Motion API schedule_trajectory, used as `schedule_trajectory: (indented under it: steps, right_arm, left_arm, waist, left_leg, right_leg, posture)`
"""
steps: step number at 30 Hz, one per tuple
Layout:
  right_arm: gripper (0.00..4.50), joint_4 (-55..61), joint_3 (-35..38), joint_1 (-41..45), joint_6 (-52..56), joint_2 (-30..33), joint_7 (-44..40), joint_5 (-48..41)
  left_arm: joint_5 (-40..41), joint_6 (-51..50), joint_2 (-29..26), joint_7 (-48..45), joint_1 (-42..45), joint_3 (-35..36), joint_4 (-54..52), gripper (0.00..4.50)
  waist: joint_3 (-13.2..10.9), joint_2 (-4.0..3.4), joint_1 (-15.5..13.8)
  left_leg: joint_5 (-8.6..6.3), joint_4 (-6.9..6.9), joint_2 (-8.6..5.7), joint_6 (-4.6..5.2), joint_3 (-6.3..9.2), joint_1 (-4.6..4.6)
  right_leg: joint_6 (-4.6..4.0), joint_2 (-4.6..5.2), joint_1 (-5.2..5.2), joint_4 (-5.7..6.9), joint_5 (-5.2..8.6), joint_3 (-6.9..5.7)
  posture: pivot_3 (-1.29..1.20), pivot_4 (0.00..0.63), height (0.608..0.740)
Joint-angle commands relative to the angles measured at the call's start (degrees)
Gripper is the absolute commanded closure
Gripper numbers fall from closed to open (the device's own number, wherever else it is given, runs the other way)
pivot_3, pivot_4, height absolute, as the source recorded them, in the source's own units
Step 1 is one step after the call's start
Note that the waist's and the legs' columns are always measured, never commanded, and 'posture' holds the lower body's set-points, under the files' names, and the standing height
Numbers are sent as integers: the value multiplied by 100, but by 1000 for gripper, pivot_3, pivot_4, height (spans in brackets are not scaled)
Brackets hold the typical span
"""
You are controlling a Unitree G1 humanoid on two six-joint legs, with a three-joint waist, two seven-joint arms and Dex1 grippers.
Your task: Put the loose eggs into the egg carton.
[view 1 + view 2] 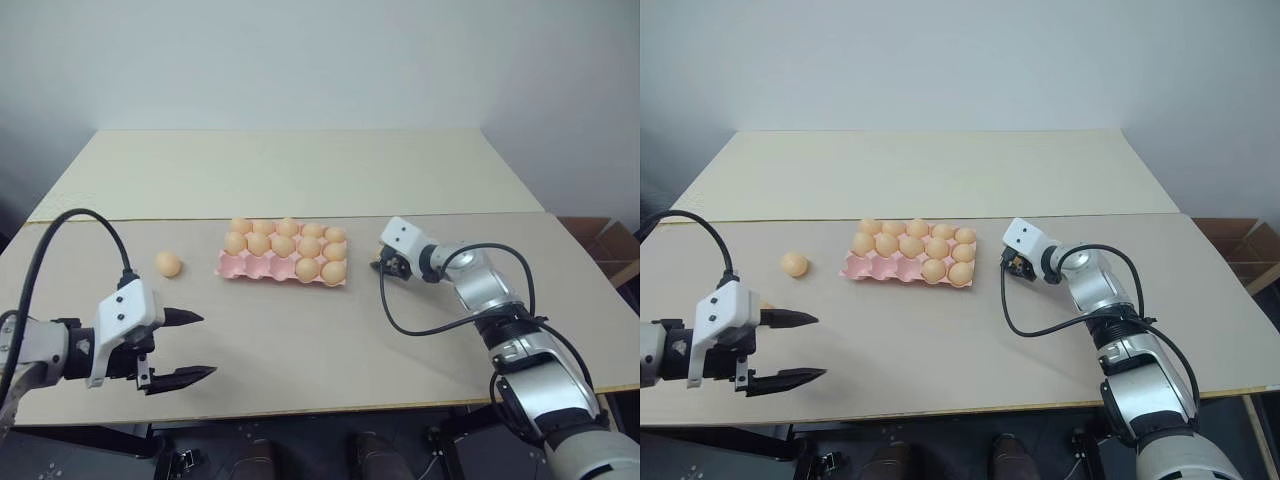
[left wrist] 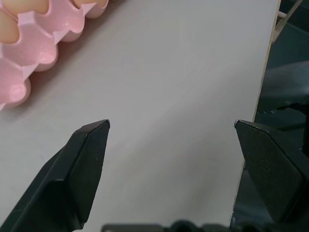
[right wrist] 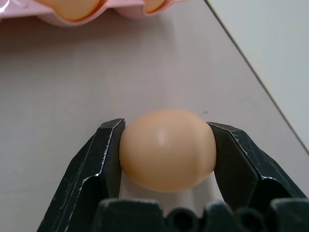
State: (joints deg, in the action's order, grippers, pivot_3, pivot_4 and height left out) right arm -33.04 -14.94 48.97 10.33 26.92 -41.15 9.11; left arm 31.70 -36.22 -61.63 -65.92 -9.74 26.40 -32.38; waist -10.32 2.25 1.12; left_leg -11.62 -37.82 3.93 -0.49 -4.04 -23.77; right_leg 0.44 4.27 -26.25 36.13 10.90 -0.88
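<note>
My right gripper (image 3: 166,145) pinches a loose egg (image 3: 167,149) on the table (image 1: 300,330) right of the egg carton (image 1: 240,265) (another egg (image 1: 167,264) lies left), left gripper (image 1: 185,347) spread wide.

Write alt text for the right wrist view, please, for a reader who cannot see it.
The right gripper has its two black fingers closed on an egg just above the table. Beyond it, the pink carton edge shows, with eggs in its cups.
</note>
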Motion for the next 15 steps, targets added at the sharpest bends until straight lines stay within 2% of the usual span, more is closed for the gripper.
schedule_trajectory:
  steps: [1, 4, 9, 15]
  right_arm:
    - [1946, 934, 218, 30, 124, 95, 27, -46]
    - [1946, 1794, 271, 46, 296, -25, -16, -205]
    - [1946, 2591, 182, 97, 630, -397, -153, -447]
    - [1946, 2480, -260, 190, 525, -1093, -58, -316]
  left_arm:
    - [27, 43, -83, -28, 37, 76, -32, 0]
    - [18, 43, -74, -37, 6, 96, -38, 0]
    - [-16, 53, -83, -86, -93, 186, -27, 0]
    - [-103, -83, -96, -113, -485, 449, -70, 0]
  waist:
    - [-1, -1, 3]
    - [-1, -1, 12]
    - [-1, -2, 6]
    - [-1, -1, 9]
  left_leg:
    - [0, 0, 0, 0, 0, 0]
    - [0, 1, 2, 0, 0, -1]
    - [0, 1, 6, 0, 0, 2]
    - [0, 1, 5, 0, 0, 1]
  right_leg:
    - [0, 0, 0, 0, 0, 0]
    - [1, -2, -2, 0, -1, 0]
    - [1, -5, -3, 6, 0, -2]
    - [-1, -3, -3, 5, 0, -3]
  posture:
    - [0, 150, 740]
    - [0, 150, 740]
    - [0, 150, 740]
    - [0, 150, 740]
